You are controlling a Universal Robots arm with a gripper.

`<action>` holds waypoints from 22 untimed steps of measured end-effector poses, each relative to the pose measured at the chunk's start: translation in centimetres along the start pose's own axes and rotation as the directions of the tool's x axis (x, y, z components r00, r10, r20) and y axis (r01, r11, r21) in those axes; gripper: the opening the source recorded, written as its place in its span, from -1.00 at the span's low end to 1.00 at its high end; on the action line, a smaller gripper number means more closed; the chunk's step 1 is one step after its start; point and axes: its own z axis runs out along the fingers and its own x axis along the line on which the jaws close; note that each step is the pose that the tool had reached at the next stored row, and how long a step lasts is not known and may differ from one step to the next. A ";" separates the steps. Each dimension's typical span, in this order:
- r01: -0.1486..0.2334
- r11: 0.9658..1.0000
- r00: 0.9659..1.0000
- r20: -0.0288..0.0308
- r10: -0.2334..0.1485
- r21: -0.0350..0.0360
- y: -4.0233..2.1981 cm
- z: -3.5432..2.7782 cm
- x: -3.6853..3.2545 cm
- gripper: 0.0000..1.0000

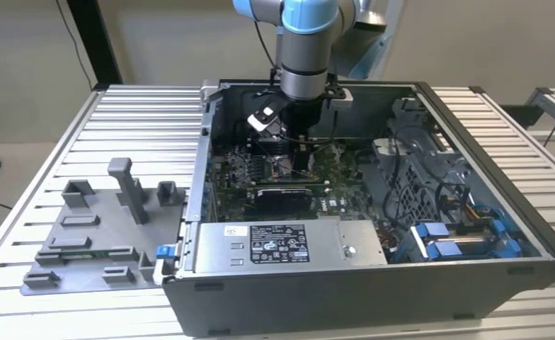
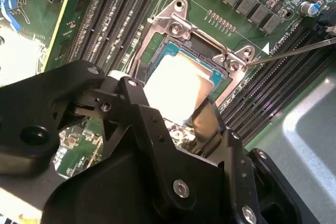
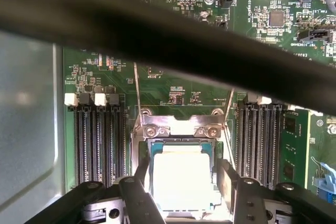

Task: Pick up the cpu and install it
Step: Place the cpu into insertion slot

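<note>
At the exterior view's left stands a grey plastic post tray [image 1: 88, 234]. The dark open computer case [image 1: 353, 297] carries a white printed label [image 1: 272, 244] we cannot read. The black gripper [image 1: 301, 159] straddles the silvery square cpu [image 3: 181, 179], seated in its metal-framed socket [image 3: 178, 129]; it is not clamping.

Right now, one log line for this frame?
hand: inside case, over socket | cpu: at socket, below hand | seated: unclear
</note>
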 end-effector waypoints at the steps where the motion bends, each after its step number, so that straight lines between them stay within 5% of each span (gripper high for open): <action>1: 0.000 1.000 1.000 0.000 0.000 0.000 0.00 -0.25 -0.01 1.00; 17: 0.000 1.000 1.000 0.000 0.000 0.000 0.09 -7.48 -0.27 1.00; 22: 0.000 1.000 1.000 -0.001 0.000 0.000 0.10 -7.82 -0.28 1.00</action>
